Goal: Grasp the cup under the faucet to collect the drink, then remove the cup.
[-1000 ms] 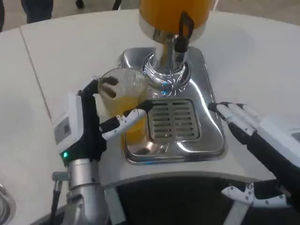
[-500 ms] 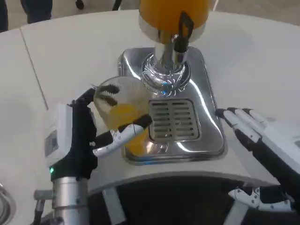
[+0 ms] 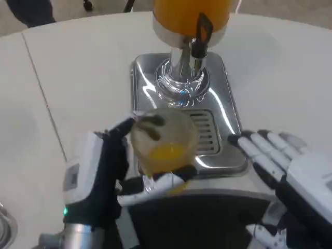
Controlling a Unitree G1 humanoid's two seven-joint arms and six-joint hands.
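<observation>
Nearest the robot's body, at the table's point(image 3: 78, 67) front edge, the left hand point(image 3: 111, 174) is wrapped around the clear plastic cup point(image 3: 163, 142), dark fingers behind its rim and a white finger point(image 3: 155, 184) across its near side. A second ago that cup stood further back and to the left, beside the dispenser's column; half a second ago it was sliding along the left side of the drip tray; now it has been drawn forward and inward, so it sits over the front left corner of the chrome drip tray point(image 3: 228, 116), partly covering the slotted grate point(image 3: 207, 132). That reads to me as the removal stage already under way: filling looks finished and the cup is coming away from the faucet point(image 3: 199, 33). The cup itself is ribbed and see-through, tipped slightly toward the camera, with orange drink pooled low inside, well below the rim. Off to the right, the right hand point(image 3: 277, 161) hovers in the air near the tray's front right corner, fingers spread and holding nothing; it has crept slightly leftward. Further back stands the shiny column, and above it the orange tank point(image 3: 181, 13) with its black lever.
</observation>
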